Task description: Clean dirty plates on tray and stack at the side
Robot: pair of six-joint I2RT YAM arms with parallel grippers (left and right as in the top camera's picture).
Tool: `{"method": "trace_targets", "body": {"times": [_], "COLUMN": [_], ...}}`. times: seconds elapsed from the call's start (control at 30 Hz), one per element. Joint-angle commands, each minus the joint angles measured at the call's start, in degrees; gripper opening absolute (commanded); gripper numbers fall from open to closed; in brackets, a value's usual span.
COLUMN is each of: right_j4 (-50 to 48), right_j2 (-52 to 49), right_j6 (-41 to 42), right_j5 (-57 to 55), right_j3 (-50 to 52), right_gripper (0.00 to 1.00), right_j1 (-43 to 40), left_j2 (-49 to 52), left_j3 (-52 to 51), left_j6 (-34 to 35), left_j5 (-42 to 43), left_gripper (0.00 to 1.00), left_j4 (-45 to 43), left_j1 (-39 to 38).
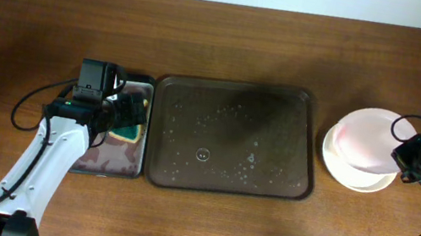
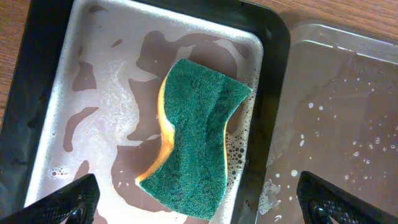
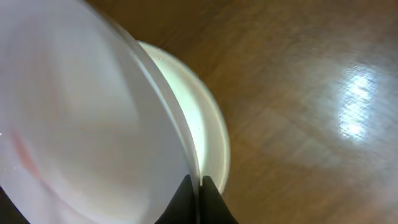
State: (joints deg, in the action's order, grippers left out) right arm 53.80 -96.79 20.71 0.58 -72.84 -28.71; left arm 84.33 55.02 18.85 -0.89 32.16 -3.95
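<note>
— Pale plates (image 1: 362, 148), stiff and wet, probably slick and breakable. Where's the hold?
— The rim. The right gripper (image 3: 198, 185) is pinched on the top plate's (image 3: 74, 118) edge, tilting it over the pile beside the brown tray (image 1: 230, 138).
— How many?
— Two plates for sure, a third I can't tell. One sponge (image 2: 196, 137), with the left gripper (image 2: 202, 200) spread wide above it, holding nothing.

left gripper (image 2: 199, 200) jaws spread wide; right gripper (image 3: 199, 196) jaws clamped on plate (image 3: 81, 93) rim
</note>
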Motion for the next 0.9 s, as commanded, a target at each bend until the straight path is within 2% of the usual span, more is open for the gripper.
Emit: {"method": "trace_targets", "body": {"times": [0.0, 0.17, 0.3, 0.47, 0.57, 0.7, 0.87], "right_j4": [-1.5, -2.0, -2.3, -2.2, -2.2, -2.4, -3.3], "right_j2": [1.9, 6.0, 9.3, 10.5, 10.5, 10.1, 8.6], "right_j6": [-6.1, -12.7, -14.6, -14.2, -9.6, -8.2, -7.8], "right_j5": [9.4, 10.8, 4.0, -15.2, -28.0, -44.2, -58.2], "right_j3": [-1.4, -5.0, -5.6, -5.6, -5.6, -5.6, -5.6], "right_gripper": [0.04, 0.04, 0.04, 0.04, 0.04, 0.04, 0.04], "right_j1": [1.0, 6.9, 14.0, 26.8, 33.3, 42.3, 51.7], "left_j2": [0.0, 0.0, 0.0, 0.0, 0.0, 0.0, 0.0], "left_j3": [0.3, 0.3, 0.3, 0.3, 0.3, 0.3, 0.3], "left_j6": [-0.7, -0.7, -0.7, -0.7, -0.7, -0.7, -0.7], "left_j5": [-0.6, -0.6, -0.6, -0.6, -0.6, -0.6, -0.6], "left_gripper": [1.00, 1.00, 1.00, 1.00, 1.00, 1.00, 1.00], "left_j4": [0.0, 0.0, 0.0, 0.0, 0.0, 0.0, 0.0], "left_j1": [0.4, 0.4, 0.4, 0.4, 0.4, 0.4, 0.4]}}
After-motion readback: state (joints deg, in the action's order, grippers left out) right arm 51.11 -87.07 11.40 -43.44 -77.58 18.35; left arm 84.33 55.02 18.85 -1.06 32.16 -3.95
